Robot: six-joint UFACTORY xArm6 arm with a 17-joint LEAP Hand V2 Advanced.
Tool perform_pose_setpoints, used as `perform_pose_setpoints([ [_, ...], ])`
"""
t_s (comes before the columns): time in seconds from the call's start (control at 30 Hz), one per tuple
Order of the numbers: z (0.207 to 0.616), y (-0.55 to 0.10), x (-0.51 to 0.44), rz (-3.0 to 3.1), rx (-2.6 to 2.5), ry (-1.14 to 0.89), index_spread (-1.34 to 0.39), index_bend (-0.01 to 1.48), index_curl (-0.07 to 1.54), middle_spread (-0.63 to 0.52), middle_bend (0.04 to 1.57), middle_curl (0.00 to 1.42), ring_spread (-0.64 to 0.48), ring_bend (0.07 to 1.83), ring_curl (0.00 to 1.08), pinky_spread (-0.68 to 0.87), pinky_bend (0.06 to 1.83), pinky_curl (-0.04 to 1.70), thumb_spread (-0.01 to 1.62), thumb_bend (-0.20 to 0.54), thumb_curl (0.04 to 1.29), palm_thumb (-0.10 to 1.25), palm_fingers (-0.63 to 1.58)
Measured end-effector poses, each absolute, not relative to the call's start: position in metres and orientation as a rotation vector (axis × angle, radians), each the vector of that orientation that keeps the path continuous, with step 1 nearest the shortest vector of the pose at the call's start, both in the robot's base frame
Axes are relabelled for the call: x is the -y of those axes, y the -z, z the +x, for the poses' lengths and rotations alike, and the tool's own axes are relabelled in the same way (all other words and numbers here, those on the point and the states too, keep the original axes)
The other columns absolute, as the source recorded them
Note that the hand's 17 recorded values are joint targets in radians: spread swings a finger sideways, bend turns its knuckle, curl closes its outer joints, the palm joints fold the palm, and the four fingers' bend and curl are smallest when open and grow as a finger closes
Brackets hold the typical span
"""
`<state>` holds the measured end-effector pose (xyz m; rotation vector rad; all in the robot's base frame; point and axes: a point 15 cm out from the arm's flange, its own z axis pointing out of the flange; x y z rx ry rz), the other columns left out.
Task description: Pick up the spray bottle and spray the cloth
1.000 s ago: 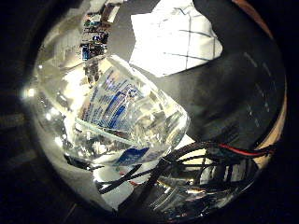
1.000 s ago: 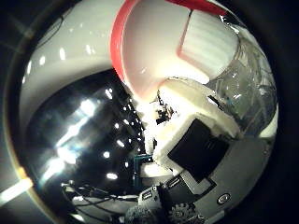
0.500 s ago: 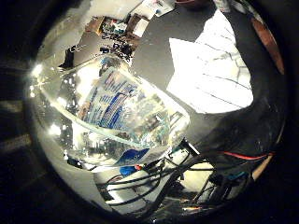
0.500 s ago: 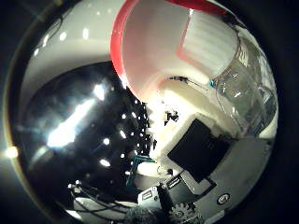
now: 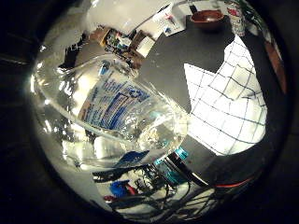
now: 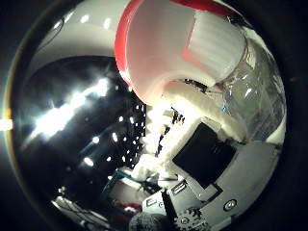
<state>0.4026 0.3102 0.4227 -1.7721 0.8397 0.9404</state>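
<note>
1. White-and-black robot hand [image 6: 211, 163] curled round clear plastic spray bottle with blue-white label [image 5: 117, 116]; red-and-white spray head [image 6: 178, 48] close against palm.
2. Bottle held above dark counter [image 5: 173, 60].
3. White cloth with dark grid checks [image 5: 229, 107] spread flat on counter, beside bottle.
4. Brown bowl [image 5: 208, 19] at far counter edge.

One spray bottle [image 5: 122, 122] is showing, clear with a blue-printed label, its red and white spray head [image 6: 178, 48] filling much of the thumb side view. One white cloth [image 5: 229, 105] with a dark grid is lying on the one dark table [image 5: 173, 60]. One brown bowl [image 5: 208, 19] and one can [image 5: 235, 18] are standing beyond the cloth. One robot hand [image 6: 207, 159] is showing.
</note>
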Motion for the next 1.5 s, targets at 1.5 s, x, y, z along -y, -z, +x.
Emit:
perform_pose_setpoints([
  [1.5,0.460,-0.338,-0.462,-1.762,-0.786,-0.821,-0.28,1.05,0.91,-0.18,1.23,0.93,-0.28,1.26,0.94,-0.21,1.01,1.47,1.28,-0.011,0.52,0.87,1.07],
])
